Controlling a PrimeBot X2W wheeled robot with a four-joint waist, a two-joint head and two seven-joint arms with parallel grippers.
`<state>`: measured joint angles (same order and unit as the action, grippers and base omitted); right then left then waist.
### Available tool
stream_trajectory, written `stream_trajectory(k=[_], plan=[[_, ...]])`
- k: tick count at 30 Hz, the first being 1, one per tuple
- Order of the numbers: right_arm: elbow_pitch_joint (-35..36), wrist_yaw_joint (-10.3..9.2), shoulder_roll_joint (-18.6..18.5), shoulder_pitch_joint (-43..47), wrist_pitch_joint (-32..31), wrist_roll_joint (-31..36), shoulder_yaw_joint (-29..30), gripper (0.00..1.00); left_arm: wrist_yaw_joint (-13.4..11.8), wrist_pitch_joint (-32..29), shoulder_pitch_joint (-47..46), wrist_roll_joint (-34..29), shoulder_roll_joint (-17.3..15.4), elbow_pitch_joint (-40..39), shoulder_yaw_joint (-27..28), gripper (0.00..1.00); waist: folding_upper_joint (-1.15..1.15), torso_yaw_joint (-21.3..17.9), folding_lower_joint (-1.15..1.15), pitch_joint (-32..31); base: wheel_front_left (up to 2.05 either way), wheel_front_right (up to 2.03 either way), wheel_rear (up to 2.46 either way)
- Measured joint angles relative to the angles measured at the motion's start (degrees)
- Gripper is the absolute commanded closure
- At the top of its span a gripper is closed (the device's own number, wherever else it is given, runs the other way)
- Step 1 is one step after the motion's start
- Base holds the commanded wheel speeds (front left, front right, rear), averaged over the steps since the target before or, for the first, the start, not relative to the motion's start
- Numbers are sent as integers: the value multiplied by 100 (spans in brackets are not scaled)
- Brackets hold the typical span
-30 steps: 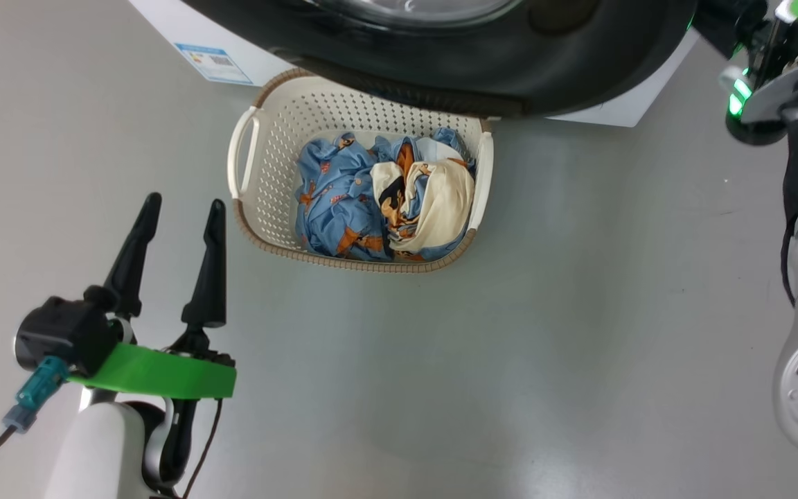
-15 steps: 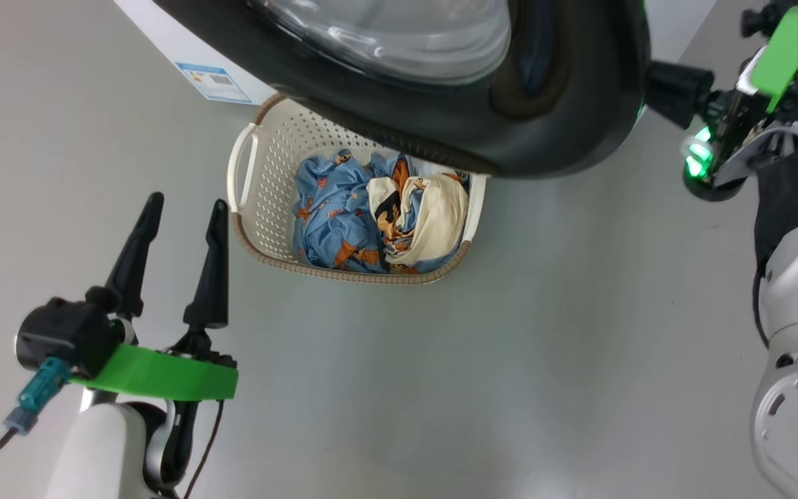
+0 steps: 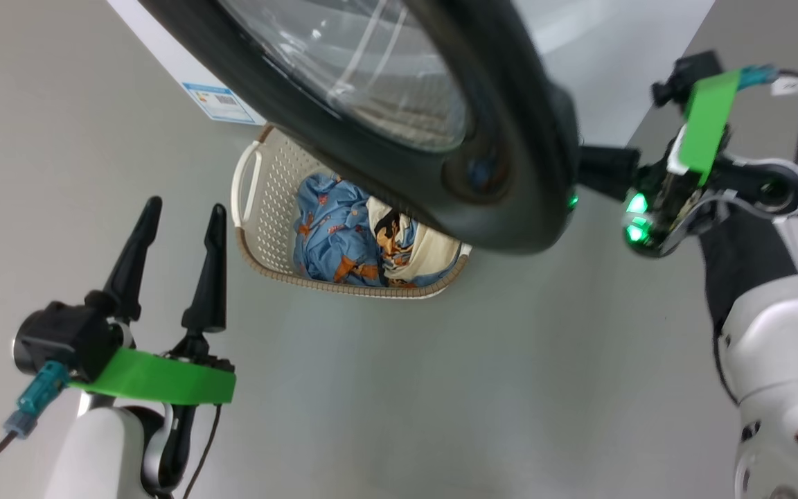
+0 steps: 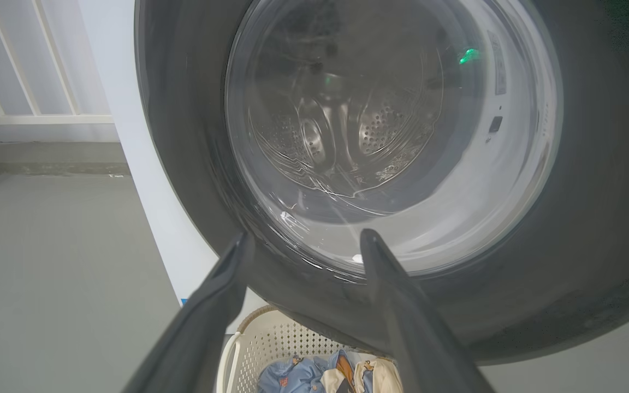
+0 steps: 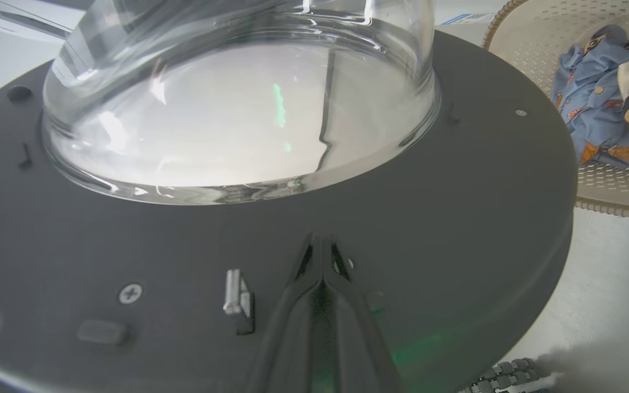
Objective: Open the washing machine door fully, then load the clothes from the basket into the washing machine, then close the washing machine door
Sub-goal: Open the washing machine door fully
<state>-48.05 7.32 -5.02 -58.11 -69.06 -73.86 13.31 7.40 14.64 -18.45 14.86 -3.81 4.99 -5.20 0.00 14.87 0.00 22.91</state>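
Observation:
The washing machine door point(image 3: 510, 138) is a big glossy black ring around a bulging glass window point(image 3: 357, 69), and it stands swung out over the basket point(image 3: 260, 201). My right gripper point(image 3: 589, 173) reaches behind the door's edge. In the right wrist view it point(image 5: 320, 240) is shut, its tips resting on the door's point(image 5: 456, 218) inner face beside a metal latch point(image 5: 232, 292). The clothes point(image 3: 343, 235), blue printed fabric with a cream piece, lie in the basket, partly hidden by the door. My left gripper point(image 3: 177, 215) hangs open and empty, left of the basket. In the left wrist view it point(image 4: 303, 240) faces the door point(image 4: 183, 164).
The washing machine point(image 3: 163, 48) has a white body with a small blue label point(image 3: 222, 104) at the back left. Grey floor point(image 3: 440, 388) spreads in front of the basket. A white railing point(image 4: 30, 117) stands behind the machine in the left wrist view.
The door has swung further out and now covers more of the basket. My right arm has moved left with it, staying shut. The left gripper has not moved.

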Motion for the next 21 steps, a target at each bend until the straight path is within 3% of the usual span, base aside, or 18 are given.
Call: stream_trajectory(k=[7, 21], plan=[[448, 0, 44, 639, 115, -886, -1051, 100, 0, 0, 114, -33, -20, -8, -1, 0, 0, -9, 0, -164, 0, 0, 0], [1137, 0, 35, 1378, 639, -1820, -2520, 100, 0, 0, 210, -43, -25, -63, 4, 0, 0, 47, 0, -324, 0, 0, 0]])
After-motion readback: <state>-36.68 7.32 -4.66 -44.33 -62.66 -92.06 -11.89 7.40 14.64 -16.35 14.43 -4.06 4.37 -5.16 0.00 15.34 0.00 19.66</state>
